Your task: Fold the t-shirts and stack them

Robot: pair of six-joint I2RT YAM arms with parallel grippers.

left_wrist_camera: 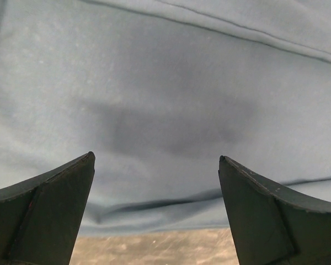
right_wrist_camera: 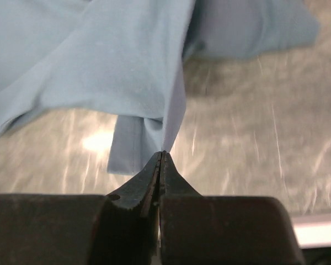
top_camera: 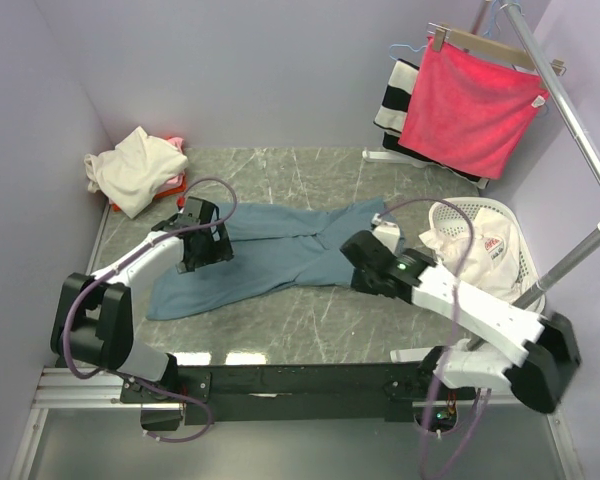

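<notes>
Tabletop (right_wrist_camera: 254,138); wrist-only: R claw (right_wrist_camera: 163,155) on tee (right_wrist_camera: 99,66)

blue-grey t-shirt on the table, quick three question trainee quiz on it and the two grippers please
1. True or false: the right gripper is shut on an edge of the soft blue-grey cloth t-shirt.
2. The left gripper is: A open over that shirt, B shut on it, C shut on nothing.
3. Fill in: the crumpled cream cloth shirt lies at the grey marbled table's far ___ corner.
Key: 1 true; 2 A; 3 left.
</notes>
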